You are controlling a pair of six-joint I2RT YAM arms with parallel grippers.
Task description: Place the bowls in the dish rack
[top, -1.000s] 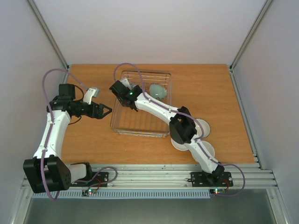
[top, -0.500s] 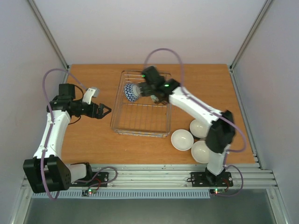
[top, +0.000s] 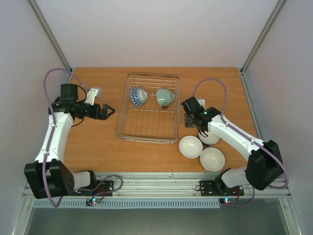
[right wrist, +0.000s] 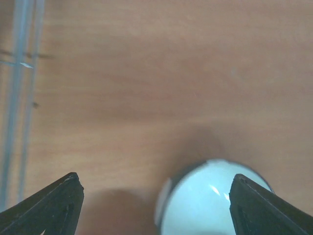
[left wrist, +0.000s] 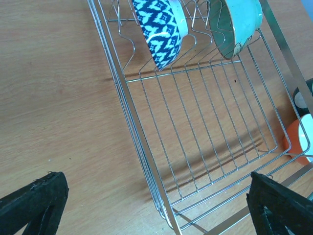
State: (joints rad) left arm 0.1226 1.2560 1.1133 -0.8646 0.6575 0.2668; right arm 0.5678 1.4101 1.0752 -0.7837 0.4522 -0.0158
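My left claw [top: 105, 111] hangs over the table [top: 93, 147], left of the rack [top: 146, 140]. It is spread wide and empty, touching nothing. In its wrist view the two fingers [left wrist: 34, 203] sit at the bottom corners, with the rack's near-left rim between them.

My right claw [top: 191, 121] is just right of the rack and is also spread wide with nothing in it. In its wrist view, bare wood fills part of the gap. The dark bowl [right wrist: 210, 200] lies below, nearer the right finger [right wrist: 269, 200]. It is blurred, and I cannot tell whether anything touches it.

Two bowls stand on edge at the rack's far end, the patterned bowl [top: 138, 96] on the left and the mint bowl [top: 165, 98] on the right, a little apart.

Three bowls rest upright on the table by the rack's near-right corner. The dark bowl [top: 211, 139] is partly under my right arm, the orange bowl [top: 190, 146] is beside it, and the third bowl [top: 212, 158] is nearest my bases.
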